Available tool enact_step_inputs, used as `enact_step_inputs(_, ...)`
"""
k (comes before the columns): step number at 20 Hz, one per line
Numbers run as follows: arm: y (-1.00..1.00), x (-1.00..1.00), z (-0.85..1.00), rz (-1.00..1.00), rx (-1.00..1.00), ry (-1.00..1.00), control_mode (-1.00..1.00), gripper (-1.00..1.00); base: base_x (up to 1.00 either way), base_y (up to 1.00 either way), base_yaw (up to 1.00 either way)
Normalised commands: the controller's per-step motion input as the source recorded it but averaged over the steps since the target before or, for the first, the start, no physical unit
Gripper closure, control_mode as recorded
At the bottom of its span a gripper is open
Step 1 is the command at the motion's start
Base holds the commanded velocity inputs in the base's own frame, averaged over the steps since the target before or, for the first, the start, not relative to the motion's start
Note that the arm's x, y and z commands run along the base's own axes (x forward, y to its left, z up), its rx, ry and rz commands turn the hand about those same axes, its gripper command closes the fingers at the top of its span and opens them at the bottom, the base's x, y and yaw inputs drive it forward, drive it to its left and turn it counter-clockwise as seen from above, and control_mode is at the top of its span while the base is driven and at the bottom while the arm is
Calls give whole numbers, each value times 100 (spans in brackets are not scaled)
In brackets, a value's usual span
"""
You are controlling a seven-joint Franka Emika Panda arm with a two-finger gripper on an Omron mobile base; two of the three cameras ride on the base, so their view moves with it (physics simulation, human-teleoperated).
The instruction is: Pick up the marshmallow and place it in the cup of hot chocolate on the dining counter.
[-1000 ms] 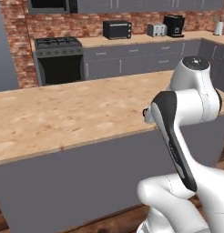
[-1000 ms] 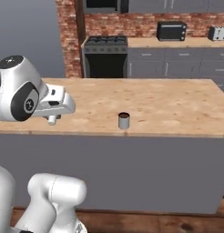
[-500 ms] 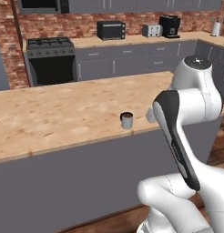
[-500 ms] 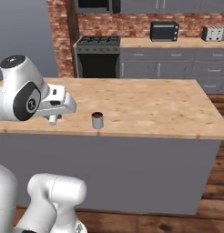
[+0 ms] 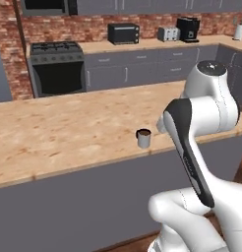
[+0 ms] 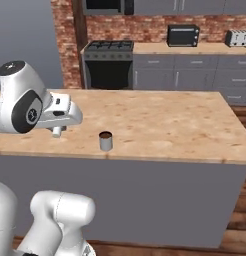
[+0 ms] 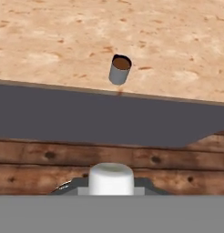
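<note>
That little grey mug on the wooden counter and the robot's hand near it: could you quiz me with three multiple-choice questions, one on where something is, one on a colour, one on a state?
1. Where does the cup of hot chocolate stand on the dining counter?
A. near the front edge
B. against the far edge
C. on the right end corner

2. What colour is the liquid in the cup?
A. white
B. dark brown
C. green

3. What is the gripper doing?
A. open and empty
B. shut on the cup
C. shut on the marshmallow

Answers:
1 A, the right base view shows the cup close to the counter's near edge.
2 B, the hand view looks into the cup onto brown liquid.
3 C, the hand view shows the white piece held at the gripper, apart from the cup.
</note>
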Motion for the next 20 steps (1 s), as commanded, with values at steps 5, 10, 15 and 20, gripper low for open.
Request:
enact_step_inputs(5, 0, 0, 0, 0, 0, 0, 100, 100, 61, 0, 1)
enact_step_inputs(10, 0, 0, 0, 0, 0, 0, 100, 100, 57, -1, 1)
enact_step_inputs(15, 0, 0, 0, 0, 0, 0, 100, 100, 40, -2, 1)
enact_step_inputs(20, 0, 2, -12, 0, 0, 2, -100, 100, 3, -1, 0)
